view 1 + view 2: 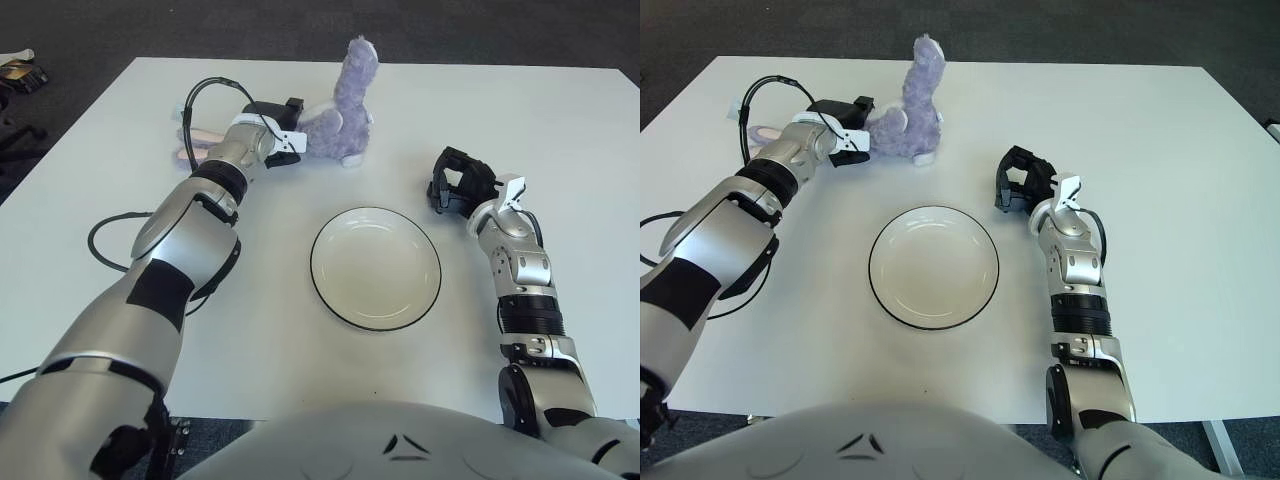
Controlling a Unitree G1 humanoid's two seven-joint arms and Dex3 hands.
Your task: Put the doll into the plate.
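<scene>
The left arm reaches far across the white desk (90,190), and the left robot hand (283,125) sits at the left side of the purple doll (343,115), its dark fingers pressed against the plush body; whether they actually grip it cannot be made out, since the hand hides the contact. The doll lies at the far side, one long leg pointing up, well beyond the plate (375,268). The plate lies bare near the desk's middle, nearer than both hands. The right robot hand (458,180) shows just right of and beyond the plate, fingers curled inward around nothing. A black cable (112,222) loops beside the left arm. A pinkish thing behind the left wrist is mostly hidden. Open desk surface lies around the plate, and the right far corner is wide open.
</scene>
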